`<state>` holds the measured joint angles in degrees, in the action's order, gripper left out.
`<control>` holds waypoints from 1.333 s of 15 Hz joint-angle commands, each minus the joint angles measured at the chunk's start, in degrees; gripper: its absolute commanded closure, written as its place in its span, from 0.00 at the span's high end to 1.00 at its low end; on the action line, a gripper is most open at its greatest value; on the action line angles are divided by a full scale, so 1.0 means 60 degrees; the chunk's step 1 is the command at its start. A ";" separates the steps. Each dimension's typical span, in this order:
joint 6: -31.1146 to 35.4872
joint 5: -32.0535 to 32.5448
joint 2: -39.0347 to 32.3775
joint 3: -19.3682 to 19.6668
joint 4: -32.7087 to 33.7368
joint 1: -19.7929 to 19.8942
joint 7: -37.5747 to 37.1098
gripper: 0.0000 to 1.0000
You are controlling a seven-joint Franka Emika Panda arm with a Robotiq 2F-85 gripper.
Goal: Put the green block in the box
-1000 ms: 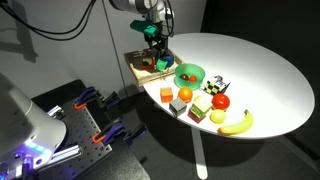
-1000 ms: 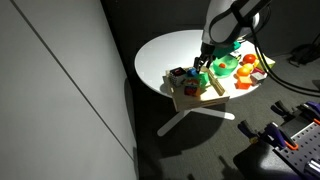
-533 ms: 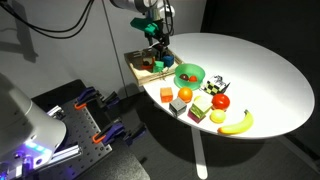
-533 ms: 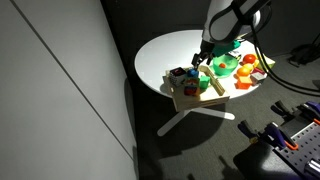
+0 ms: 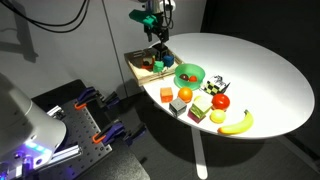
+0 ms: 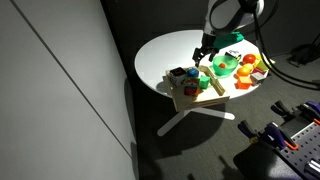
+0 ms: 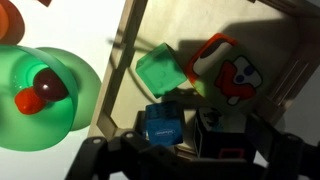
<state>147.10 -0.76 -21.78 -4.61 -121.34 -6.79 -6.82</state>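
Holding the arm (image 5: 150, 14) over the edge of the white round bench (image 5: 262, 70), directly above the box (image 5: 134, 64), with the jaws standing apart and gripping nothing in the wrist view. Showing the green block (image 7: 160, 70) lying inside the box, turned askew to its sides, on the light-wood floor just beside the wall nearest the green bowl (image 7: 70, 125) and clear of the jaws. Sharing that floor with a blue block (image 7: 160, 125) near it and a red-and-white toy (image 7: 232, 72) at its side, neither clearly touching it. Judging the delivery as done, going by the block's place within the walls and the empty jaws. Reading the spread jaws and the height above the box as fitting a block already set down and a way out over the low walls, not a fresh grasp. Leaving the orange block (image 5: 166, 94), the banana (image 5: 237, 123) and the other toy foods grouped outside the box, well apart from the green block, as befitting things with no part in the job. Finding no brand, label or readable writing anywhere. Noting only a cartoon face printed on the red-and-white toy, and faint marks on the blue block's top, too blurred for reading.
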 commanded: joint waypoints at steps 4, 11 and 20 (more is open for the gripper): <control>-0.2380 0.0027 0.0717 0.0027 0.0351 -0.0054 -0.0136 1.00; -0.3691 0.0188 0.1568 -0.0020 0.0153 -0.0062 -0.0072 1.00; -0.4108 0.0577 0.2802 -0.0053 -0.0396 -0.0088 -0.0392 1.00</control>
<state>123.36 1.09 -8.80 -4.95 -121.40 -7.14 -7.05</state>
